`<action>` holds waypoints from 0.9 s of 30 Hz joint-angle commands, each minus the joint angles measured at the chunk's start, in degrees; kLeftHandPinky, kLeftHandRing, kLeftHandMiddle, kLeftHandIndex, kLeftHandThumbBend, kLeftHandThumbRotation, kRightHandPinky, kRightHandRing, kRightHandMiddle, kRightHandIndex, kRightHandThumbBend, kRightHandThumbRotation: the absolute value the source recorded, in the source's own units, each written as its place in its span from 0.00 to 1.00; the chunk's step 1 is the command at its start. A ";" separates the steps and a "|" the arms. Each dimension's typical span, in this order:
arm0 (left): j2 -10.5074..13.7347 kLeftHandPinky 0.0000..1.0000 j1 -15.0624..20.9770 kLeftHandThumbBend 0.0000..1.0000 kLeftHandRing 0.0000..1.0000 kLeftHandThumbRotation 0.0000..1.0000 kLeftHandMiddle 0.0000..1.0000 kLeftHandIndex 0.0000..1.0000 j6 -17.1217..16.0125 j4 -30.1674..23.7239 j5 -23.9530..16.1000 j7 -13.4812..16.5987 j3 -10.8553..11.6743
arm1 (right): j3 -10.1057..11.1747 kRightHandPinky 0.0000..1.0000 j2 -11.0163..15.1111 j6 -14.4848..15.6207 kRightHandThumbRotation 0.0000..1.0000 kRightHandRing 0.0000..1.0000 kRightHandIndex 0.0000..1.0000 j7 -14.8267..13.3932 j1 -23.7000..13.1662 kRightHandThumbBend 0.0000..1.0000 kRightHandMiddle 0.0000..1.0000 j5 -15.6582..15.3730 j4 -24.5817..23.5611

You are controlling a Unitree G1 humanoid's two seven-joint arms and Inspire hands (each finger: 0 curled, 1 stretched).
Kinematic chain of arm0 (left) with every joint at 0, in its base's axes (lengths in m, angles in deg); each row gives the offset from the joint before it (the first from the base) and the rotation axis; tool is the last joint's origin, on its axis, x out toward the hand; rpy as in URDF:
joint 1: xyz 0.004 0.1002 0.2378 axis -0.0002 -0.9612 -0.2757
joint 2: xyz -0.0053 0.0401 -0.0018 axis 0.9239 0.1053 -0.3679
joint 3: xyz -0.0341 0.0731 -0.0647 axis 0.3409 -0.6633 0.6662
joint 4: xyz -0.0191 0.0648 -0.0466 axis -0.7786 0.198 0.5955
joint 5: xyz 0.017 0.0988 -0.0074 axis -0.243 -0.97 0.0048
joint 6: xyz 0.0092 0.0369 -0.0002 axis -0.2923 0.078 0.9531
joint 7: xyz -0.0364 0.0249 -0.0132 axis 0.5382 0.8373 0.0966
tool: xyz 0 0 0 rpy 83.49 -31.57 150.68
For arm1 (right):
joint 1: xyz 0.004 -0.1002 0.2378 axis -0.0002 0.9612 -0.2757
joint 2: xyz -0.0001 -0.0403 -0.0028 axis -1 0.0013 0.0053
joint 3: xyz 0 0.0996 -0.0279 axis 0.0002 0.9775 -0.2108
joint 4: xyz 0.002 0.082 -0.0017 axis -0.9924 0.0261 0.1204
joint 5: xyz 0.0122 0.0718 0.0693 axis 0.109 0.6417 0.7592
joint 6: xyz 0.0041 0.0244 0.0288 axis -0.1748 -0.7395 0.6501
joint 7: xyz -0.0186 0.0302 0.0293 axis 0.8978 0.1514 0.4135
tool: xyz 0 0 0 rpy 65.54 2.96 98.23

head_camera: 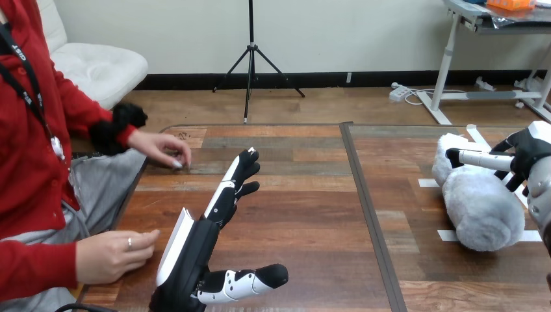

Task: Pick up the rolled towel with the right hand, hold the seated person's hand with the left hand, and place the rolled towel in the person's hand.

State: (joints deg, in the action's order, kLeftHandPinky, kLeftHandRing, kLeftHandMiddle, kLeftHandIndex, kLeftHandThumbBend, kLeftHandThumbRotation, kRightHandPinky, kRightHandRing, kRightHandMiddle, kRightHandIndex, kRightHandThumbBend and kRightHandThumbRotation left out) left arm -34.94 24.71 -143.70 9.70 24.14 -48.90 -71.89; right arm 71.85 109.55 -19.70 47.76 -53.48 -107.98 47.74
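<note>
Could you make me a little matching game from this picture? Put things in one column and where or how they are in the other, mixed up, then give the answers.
Things:
1. rolled towel
2. left hand
3. right hand
4. person's upper hand

Descriptions:
A. fingers straight, reaching out over the table
B. fingertips down at the table's left edge
C. grey and fluffy, lying at the table's right
D. at the view's right edge, touching the towel

Pairs: 1-C, 2-A, 3-D, 4-B.
</note>
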 commanded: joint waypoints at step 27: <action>-0.40 0.86 1.64 1.00 0.93 0.66 0.96 0.97 -2.33 -3.46 0.60 0.37 0.47 | -5.34 0.56 -0.94 0.04 0.71 0.74 0.80 0.52 -5.05 1.00 0.75 -1.25 2.07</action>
State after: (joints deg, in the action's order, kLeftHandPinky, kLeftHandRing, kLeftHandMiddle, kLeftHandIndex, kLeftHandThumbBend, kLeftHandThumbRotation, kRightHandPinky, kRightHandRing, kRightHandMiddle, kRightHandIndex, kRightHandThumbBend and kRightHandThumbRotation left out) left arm -35.01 24.71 -144.66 9.18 24.14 -48.89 -72.11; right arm 66.96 109.42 -19.42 48.39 -55.79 -109.22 49.46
